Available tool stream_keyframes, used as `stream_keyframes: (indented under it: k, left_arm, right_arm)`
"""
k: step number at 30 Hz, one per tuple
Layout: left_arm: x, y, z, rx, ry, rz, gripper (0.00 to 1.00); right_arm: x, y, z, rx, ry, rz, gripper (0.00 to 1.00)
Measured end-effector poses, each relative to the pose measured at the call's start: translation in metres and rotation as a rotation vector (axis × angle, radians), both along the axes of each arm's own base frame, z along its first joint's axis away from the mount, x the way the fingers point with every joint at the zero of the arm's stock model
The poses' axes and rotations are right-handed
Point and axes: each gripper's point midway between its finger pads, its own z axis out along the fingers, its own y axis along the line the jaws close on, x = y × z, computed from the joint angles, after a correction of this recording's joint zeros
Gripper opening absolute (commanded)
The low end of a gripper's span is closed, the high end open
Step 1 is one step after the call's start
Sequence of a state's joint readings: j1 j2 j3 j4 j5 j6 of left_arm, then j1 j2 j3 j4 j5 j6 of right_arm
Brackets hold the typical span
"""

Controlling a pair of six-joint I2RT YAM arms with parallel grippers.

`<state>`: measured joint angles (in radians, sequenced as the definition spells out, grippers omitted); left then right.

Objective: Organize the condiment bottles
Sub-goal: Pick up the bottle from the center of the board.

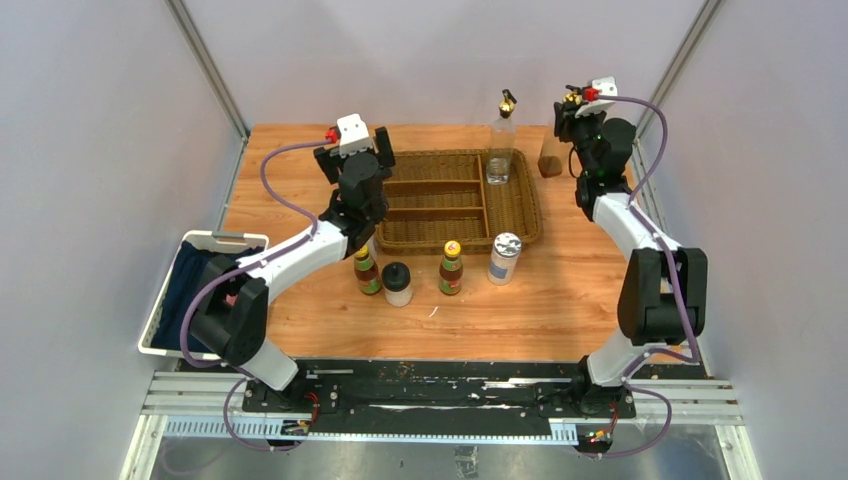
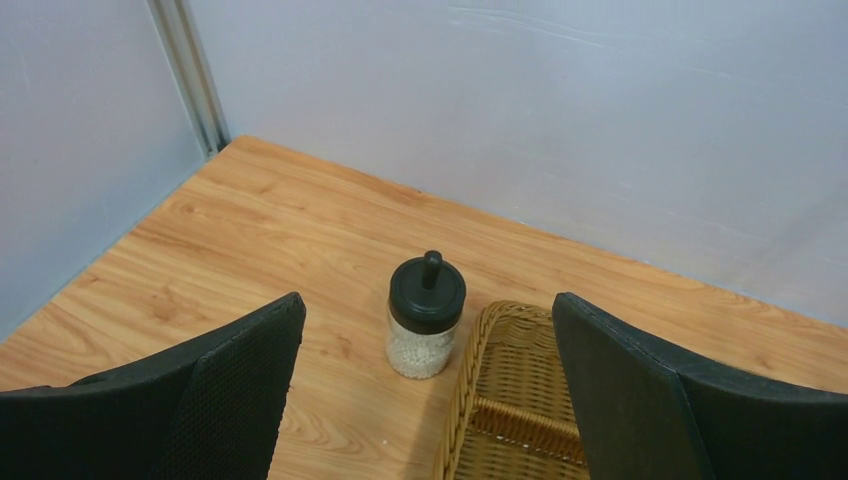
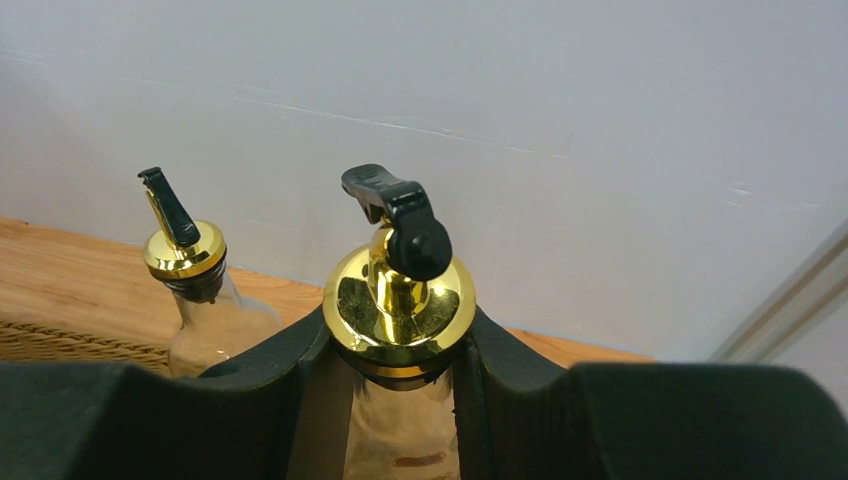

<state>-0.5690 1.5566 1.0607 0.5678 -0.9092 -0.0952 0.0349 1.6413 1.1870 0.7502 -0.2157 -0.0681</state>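
- I have my right claw (image 3: 400, 400) clamped on the neck of one cruet (image 3: 400, 290), just beneath its gold spout; the second cruet (image 3: 190, 260) stands beside it.
- My left claw (image 2: 428, 400) gapes wide and empty; a black-lidded jar (image 2: 425, 315) stands on the counter (image 2: 250, 230) ahead, centred in its gap.

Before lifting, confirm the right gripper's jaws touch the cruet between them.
Touching. The right wrist view shows the right gripper closed on the gold-spouted cruet, jaws pressed against both sides of its neck.
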Motion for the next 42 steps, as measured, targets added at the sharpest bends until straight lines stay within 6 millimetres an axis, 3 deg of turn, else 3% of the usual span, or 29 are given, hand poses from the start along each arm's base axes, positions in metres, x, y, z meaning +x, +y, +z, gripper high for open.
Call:
stream_keyframes:
  k: [8,16,28,36,42]
  left_arm:
    - [-0.012,-0.008,0.008,0.004,-0.01,-0.03,1.0]
    - [-0.027,-0.013,-0.007,0.032,0.033,-0.05,1.0]
    - [-0.052,-0.013,-0.001,0.017,0.019,-0.066,1.0]
    - [-0.058,-0.014,0.0,0.011,0.014,-0.075,1.0]
    - [-0.062,-0.01,0.0,0.01,0.013,-0.066,1.0]
  right_arm:
    - [-0.029,-0.003,0.018,0.016,0.001,-0.048,0.0]
    - [-0.055,0.013,0.024,0.032,0.025,-0.073,0.0]
    - [-0.089,0.044,0.013,0.041,0.059,-0.094,0.0]
    - [-0.098,0.056,0.002,0.034,0.075,-0.123,0.0]
    - [-0.104,0.072,0.006,0.039,0.056,-0.121,0.0]
